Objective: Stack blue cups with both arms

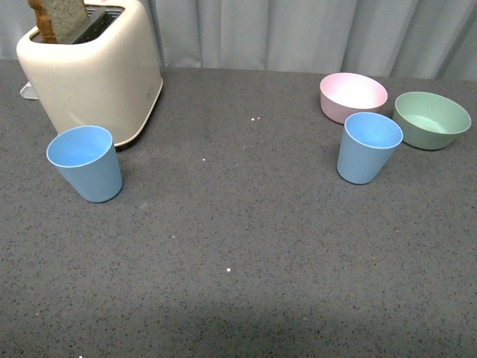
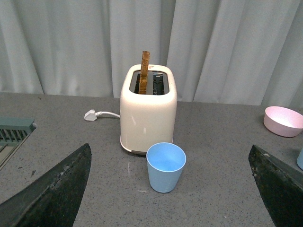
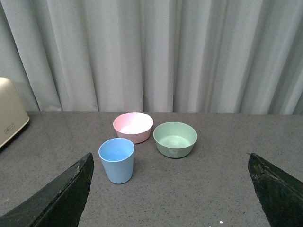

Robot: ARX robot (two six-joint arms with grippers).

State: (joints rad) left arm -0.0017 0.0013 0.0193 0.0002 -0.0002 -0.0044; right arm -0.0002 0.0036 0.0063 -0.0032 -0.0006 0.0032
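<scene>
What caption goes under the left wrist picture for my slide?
Open left pincer faces a blue cup standing before a cream toaster holding toast.

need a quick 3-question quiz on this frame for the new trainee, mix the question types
1. True or false: the left blue cup and the right blue cup are already stacked.
2. In the front view, what stands close behind the left blue cup? A. a kettle B. the toaster C. a microwave
3. Fill in: the two bowls near the right blue cup are ___ and ___.

Key
1. False: each stands upright on its own, at opposite sides of the table.
2. B.
3. Pink and green: the pink bowl and the green bowl.
</scene>
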